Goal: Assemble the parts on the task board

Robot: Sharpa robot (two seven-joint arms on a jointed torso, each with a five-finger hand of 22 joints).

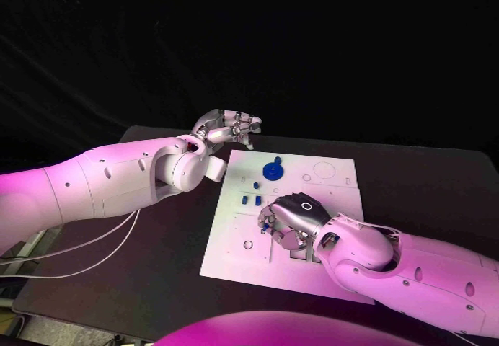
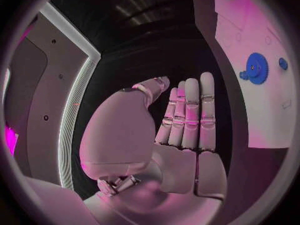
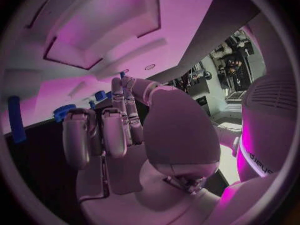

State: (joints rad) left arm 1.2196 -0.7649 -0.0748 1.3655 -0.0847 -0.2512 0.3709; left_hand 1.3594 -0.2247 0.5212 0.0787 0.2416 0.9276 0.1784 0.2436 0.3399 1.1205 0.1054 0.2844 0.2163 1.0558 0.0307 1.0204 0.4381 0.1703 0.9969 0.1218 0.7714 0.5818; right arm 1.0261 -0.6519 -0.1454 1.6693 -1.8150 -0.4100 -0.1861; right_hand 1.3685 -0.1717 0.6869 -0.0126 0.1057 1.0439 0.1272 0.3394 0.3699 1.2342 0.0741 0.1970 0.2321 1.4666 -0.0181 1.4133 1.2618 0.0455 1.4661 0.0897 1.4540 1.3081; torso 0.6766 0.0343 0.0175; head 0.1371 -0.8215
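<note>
Your right hand [image 1: 296,220] hovers over the task board [image 1: 234,252], fingers curled; whether it grasps a part, you cannot tell. Your left hand [image 1: 227,130] hovers released beyond the board's far-left corner, near the blue gear [image 1: 272,171].

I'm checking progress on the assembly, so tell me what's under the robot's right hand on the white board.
The right hand sits over the white board, a small blue piece showing at its fingers. Whatever lies beneath the palm is covered.

The right hand [image 1: 294,216] hovers over the task board [image 1: 322,189]; the left hand [image 1: 227,130] hovers beyond its corner.
</note>
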